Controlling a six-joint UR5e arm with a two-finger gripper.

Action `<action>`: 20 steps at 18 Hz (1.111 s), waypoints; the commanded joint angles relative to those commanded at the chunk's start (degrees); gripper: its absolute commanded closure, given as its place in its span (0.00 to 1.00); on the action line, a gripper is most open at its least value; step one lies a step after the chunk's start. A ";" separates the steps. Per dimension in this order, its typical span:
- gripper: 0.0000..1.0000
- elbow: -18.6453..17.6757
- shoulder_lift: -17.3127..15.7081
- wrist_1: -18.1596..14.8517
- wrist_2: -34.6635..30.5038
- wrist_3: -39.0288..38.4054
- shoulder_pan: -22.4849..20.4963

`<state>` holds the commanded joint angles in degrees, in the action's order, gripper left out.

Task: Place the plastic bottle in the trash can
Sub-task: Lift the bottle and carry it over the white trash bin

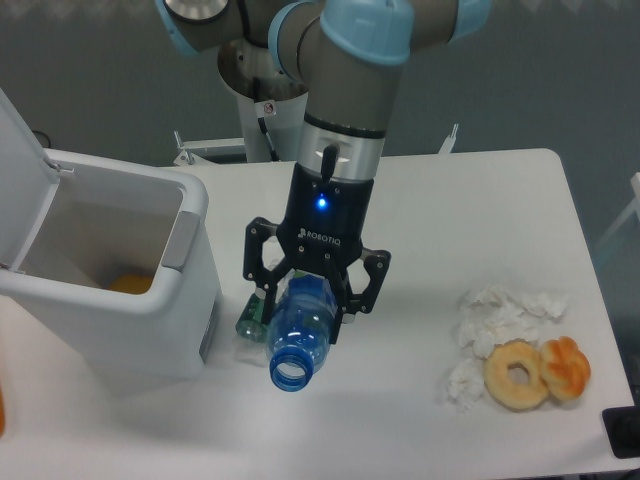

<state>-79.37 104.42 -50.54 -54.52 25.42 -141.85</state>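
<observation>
A: Gripper (308,300) — state?

B: Clenched around the plastic bottle (297,335). Black fingers (262,268) on either side of the bottle's upper body, arm coming down from above, blue light lit on the wrist.

A: Bottle position?

B: Hanging in the grip, tilted, open blue-ringed neck pointing down and toward the camera. Blue-tinted, translucent. Looks lifted off the worktop (470,200), though contact underneath hard to judge from this angle. Above the middle of the worktop, right of the trash can (120,300), not over its opening.

A: Trash can?

B: White, rectangular, at the left edge. Lid (18,170) swung up and back, opening exposed. Grey latch (181,240) on the right rim. Something orange (130,285) at the bottom inside; can't say what.

A: Anything beside the bottle?

B: Smaller crushed bottle (250,318) with dark green label, lying on the worktop between trash can and gripper, partly hidden behind the left finger. Touching the finger or not — can't tell.

A: Right side of the worktop?

B: Crumpled white tissues (500,315) in a loose cluster. Just in front of them a pale doughnut (517,374), touching an orange-glazed pastry (566,366) on its right. All well apart from the gripper.

A: Rest?

B: Dark object (622,432) at the lower right corner, cut off by the frame edge. Grey backdrop behind the arm.
</observation>
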 joint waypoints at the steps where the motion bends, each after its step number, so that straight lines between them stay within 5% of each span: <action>1: 0.26 -0.44 -1.05 0.00 2.64 -2.02 -0.96; 11: 0.26 -9.40 -9.49 -0.09 12.95 -7.13 -0.98; 20: 0.25 -10.99 -9.94 0.00 13.30 -9.33 5.87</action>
<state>-90.35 94.48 -50.54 -41.22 16.08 -135.98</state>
